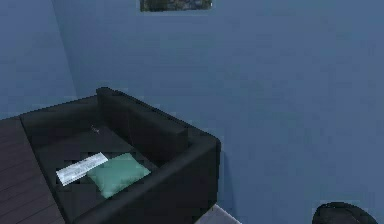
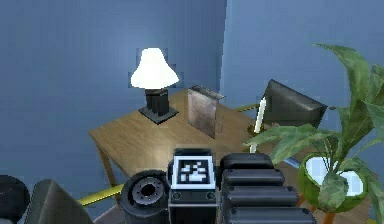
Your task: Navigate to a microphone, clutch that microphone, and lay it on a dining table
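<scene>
The pincer [image 2: 148,192] sits low at six o'clock, before the table [image 2: 125,140]; whether it holds anything, I cannot tell. A microphone likely handles light and stiff; grasp mid-handle.

sofa [image 1: 150,135] blocks ahead, lamp [image 2: 154,85] crowds table [image 2: 122,140]

No text can be read. The white square tag [image 2: 193,170] bears only black marks, and the white paper sheet [image 1: 82,168] on the black sofa [image 1: 165,140] is illegible.
</scene>
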